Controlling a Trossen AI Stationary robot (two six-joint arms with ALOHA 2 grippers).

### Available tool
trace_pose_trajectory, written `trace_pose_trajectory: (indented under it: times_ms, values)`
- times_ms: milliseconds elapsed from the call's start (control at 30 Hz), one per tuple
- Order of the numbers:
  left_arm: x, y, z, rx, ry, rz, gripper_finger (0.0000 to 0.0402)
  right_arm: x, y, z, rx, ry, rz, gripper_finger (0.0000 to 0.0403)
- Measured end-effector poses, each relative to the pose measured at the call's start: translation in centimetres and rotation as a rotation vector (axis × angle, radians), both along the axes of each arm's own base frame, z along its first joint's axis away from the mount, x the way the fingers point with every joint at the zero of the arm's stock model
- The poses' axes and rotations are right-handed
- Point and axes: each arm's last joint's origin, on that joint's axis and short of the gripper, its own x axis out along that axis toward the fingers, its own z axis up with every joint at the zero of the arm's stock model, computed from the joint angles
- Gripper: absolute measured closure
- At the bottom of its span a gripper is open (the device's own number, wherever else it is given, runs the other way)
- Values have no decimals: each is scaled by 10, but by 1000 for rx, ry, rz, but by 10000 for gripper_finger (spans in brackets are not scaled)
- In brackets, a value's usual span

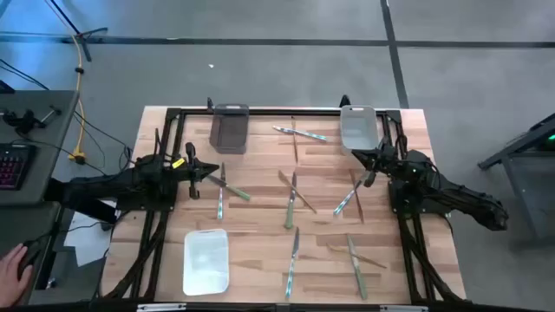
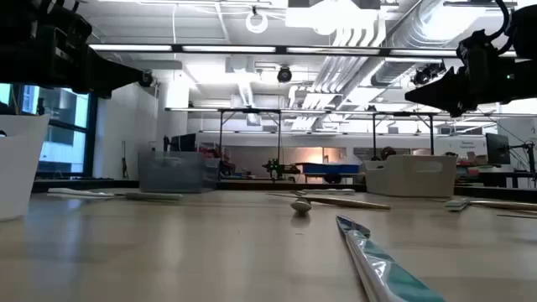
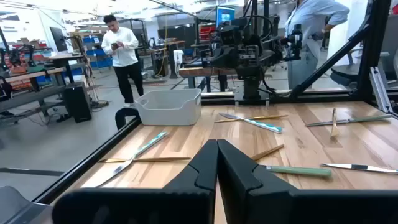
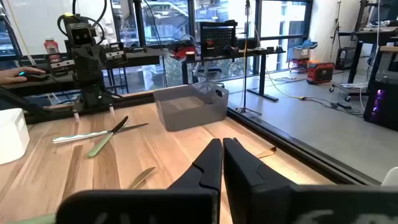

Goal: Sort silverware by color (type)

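Lying scattered: about a dozen pieces of silverware (image 1: 292, 198) among three bins (image 1: 230, 127). Hovering empty, fingers pressed together: left gripper (image 1: 208, 176) just beside a green-handled knife (image 1: 222, 192), right gripper (image 1: 368, 175) near a pale utensil (image 1: 348, 199).

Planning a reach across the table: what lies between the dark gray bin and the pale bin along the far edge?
In the high view, between the dark gray bin and the pale bin lie a teal-handled utensil crossed with a thin brown stick; otherwise bare wood.

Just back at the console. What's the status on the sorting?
Left tool shut, empty, above table. Right tool shut, empty, near white bin. Silverware scattered, none binned. Nothing blocking.
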Motion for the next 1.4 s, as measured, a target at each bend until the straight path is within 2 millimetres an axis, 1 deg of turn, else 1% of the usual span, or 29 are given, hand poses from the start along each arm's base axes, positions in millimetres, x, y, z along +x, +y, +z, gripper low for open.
trace_pose_trajectory:
  times_ms: [1400]
  values:
    - [0, 0, 0, -1, 5, 0, 401, 0, 0, 0, -3, -5, -1, 402]
